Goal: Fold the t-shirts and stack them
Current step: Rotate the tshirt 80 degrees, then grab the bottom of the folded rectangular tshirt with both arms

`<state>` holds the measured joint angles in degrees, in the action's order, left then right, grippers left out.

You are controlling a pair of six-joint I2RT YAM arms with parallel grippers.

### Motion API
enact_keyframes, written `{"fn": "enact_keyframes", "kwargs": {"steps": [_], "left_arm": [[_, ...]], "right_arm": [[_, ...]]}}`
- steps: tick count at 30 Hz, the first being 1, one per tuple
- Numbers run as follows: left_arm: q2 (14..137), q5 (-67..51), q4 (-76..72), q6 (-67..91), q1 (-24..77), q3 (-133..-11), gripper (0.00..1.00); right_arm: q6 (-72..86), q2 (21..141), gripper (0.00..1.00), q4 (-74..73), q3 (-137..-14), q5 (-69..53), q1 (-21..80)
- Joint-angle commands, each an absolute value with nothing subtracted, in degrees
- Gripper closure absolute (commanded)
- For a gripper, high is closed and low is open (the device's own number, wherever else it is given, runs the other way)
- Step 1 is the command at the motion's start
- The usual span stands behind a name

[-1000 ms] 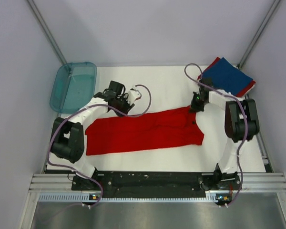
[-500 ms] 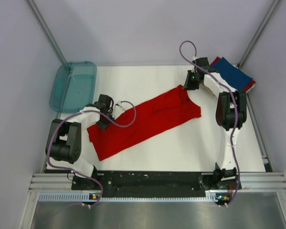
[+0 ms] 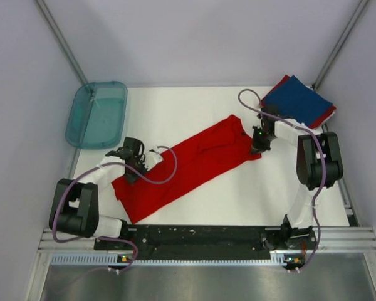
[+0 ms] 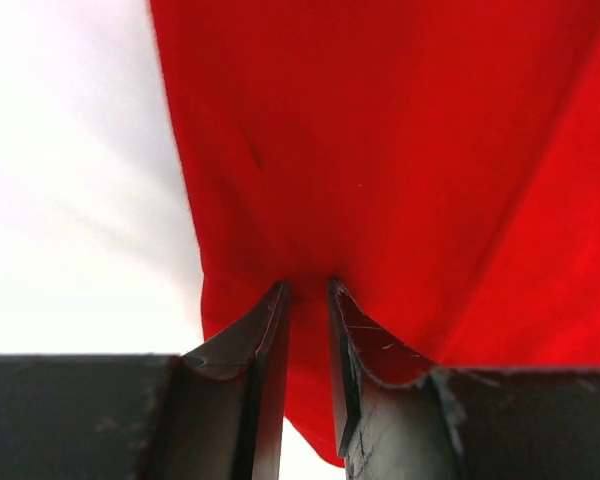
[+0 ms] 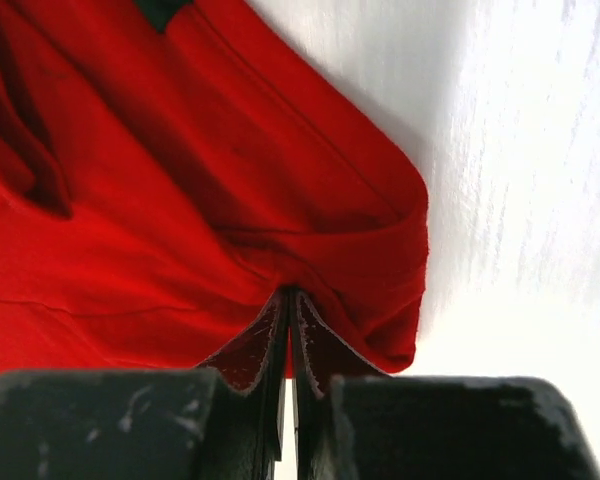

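A bright red t-shirt, folded into a long strip, lies diagonally on the white table from near left to far right. My left gripper is part open at its near-left end; in the left wrist view the red cloth sits between the jaws. My right gripper is shut on the far-right end; in the right wrist view the bunched cloth is clamped at the fingertips. A folded navy t-shirt lies on a folded red one at the back right.
A translucent teal plastic tray sits at the back left. Metal frame posts rise at both back corners. The black rail with the arm bases runs along the near edge. White table surface shows behind the shirt.
The red shirt has swung from lying across the table to a diagonal. My right gripper came back toward the near side; my left gripper moved nearer and left.
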<state>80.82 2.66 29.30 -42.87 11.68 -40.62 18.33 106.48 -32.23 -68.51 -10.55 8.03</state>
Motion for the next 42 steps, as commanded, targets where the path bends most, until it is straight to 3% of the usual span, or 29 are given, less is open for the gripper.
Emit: {"fn": "enact_keyframes", "kwargs": {"steps": [1, 4, 10, 12, 15, 25, 27, 31, 35, 38, 42], "left_arm": [[76.74, -13.33, 46.83, -43.15, 11.34, -41.91, 0.73], [73.66, -18.53, 50.70, -43.42, 11.34, -47.09, 0.71], [78.04, -21.71, 51.42, -42.63, 11.69, -52.29, 0.70], [79.62, -22.15, 51.15, -42.36, 12.48, -52.56, 0.70], [79.89, -23.29, 50.80, -42.89, 14.50, -52.30, 0.69], [76.29, -25.93, 49.92, -52.63, 23.90, -48.08, 0.56], [75.33, -26.63, 49.66, -55.36, 23.82, -46.42, 0.55], [72.87, -27.16, 50.01, -62.12, 23.56, -42.81, 0.49], [71.90, -26.46, 50.27, -68.19, 23.55, -38.68, 0.45], [70.93, -24.79, 49.40, -71.36, 23.64, -35.78, 0.40], [70.40, -21.19, 43.78, -71.28, 23.64, -32.88, 0.39]], "right_arm": [[16.96, 114.85, 0.98, -32.34, -75.03, -9.32, 8.35], [17.31, 123.54, 0.98, -35.41, -90.38, -9.31, 7.30], [26.53, 148.67, 0.97, -38.59, -135.63, -20.55, 5.18], [29.78, 153.36, 0.95, -34.39, -142.28, -25.37, 5.18], [30.42, 149.43, 0.86, -23.14, -138.00, -29.53, 5.80], [11.36, 123.96, 0.56, -21.27, -120.53, -32.34, 9.31], [7.31, 116.14, 0.51, -18.74, -110.44, -34.97, 11.42], [-6.38, 94.29, 0.48, -4.70, -76.11, -37.26, 19.75], [-20.45, 77.47, 0.44, 7.62, -50.24, -42.35, 30.03], [-28.09, 70.15, 0.41, 8.80, -39.75, -45.17, 38.20], [-35.67, 70.65, 0.40, 0.98, -36.21, -37.28, 53.05]]}}
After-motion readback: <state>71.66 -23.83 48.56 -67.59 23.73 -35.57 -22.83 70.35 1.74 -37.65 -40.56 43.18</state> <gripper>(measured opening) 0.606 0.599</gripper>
